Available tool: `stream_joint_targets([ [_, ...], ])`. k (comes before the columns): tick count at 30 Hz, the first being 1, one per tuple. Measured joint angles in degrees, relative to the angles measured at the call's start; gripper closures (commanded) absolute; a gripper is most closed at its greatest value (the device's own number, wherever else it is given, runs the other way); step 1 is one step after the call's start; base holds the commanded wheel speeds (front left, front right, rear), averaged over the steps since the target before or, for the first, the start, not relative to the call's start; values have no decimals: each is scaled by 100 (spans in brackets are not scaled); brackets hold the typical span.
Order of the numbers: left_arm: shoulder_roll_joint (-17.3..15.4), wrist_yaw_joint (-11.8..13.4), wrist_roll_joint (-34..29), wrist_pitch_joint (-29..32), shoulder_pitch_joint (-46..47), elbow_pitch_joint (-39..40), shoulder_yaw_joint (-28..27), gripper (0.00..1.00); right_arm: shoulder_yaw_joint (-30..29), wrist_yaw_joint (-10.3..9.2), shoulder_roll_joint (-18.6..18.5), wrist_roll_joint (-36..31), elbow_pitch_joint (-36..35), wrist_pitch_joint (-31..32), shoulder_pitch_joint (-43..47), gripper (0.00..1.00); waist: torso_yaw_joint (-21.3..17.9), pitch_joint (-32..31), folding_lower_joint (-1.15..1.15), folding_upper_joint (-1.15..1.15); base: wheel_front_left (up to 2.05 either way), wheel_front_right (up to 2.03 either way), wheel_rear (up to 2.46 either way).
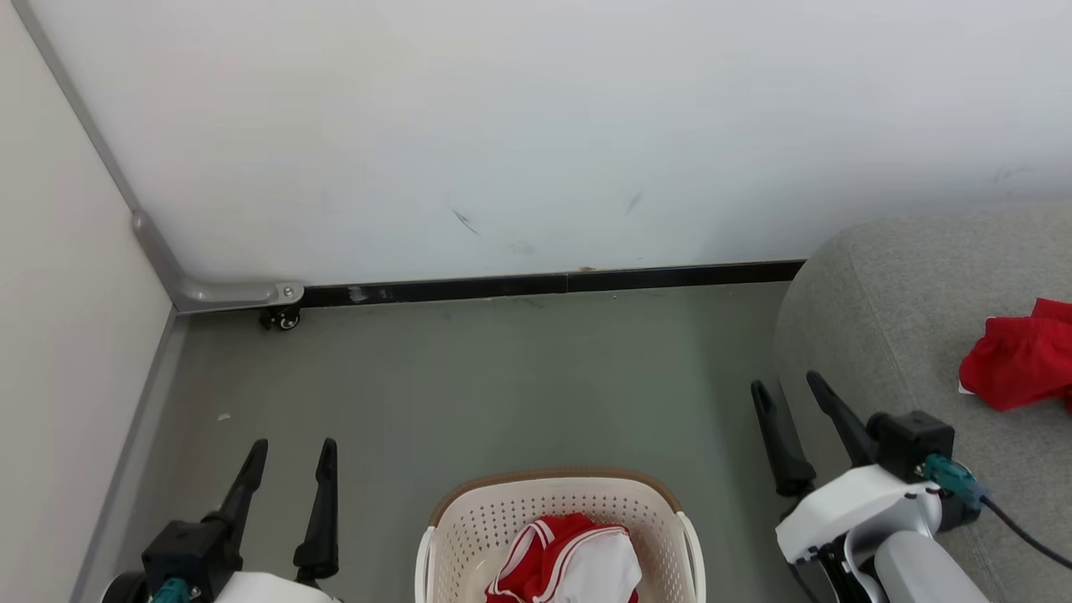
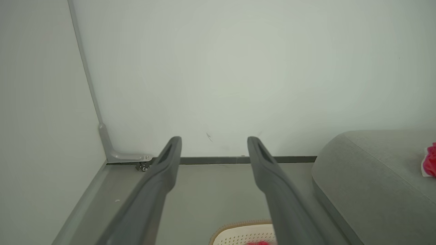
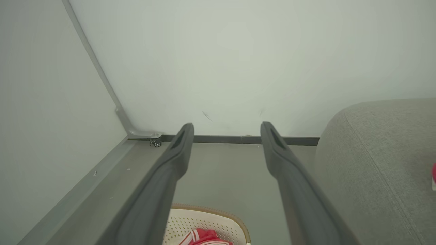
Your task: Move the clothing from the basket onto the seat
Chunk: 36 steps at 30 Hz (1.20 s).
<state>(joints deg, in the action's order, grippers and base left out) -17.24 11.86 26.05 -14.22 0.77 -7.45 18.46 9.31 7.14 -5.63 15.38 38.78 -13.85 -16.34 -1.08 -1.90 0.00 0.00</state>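
Left gripper (image 1: 293, 448) and right gripper (image 1: 785, 383) hang empty with fingers spread, so lower one pair deep into the bunched clothing (image 1: 565, 557) in the basket (image 1: 553, 479) between them, then carry it to the sofa (image 1: 879, 318) beside the right fingers.

Cut off at the bottom edge: basket (image 1: 553, 479) and clothing (image 1: 561, 561) inside. Right of the basket, clipped by the side edge: seat (image 1: 879, 335) and red garment (image 1: 1017, 364). Far left of it, castor (image 1: 283, 318) too small to read.

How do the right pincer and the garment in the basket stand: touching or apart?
Apart. Head view shows the right pincer open over the sofa's edge, well clear of the basket holding the red-and-white garment.
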Motion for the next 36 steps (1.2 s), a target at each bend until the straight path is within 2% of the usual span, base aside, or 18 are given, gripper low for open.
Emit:
stream_joint_targets([
  [17,132,177,-71,0,-460,31,-237,0,-459,0,216,-493,-508,81,877,0,-102,-218,0,0,0,0,0],
  [36,82,174,-374,0,-518,-51,-143,0,-531,0,269,-722,-1336,430,1265,0,-110,-145,0,0,0,0,0],
])
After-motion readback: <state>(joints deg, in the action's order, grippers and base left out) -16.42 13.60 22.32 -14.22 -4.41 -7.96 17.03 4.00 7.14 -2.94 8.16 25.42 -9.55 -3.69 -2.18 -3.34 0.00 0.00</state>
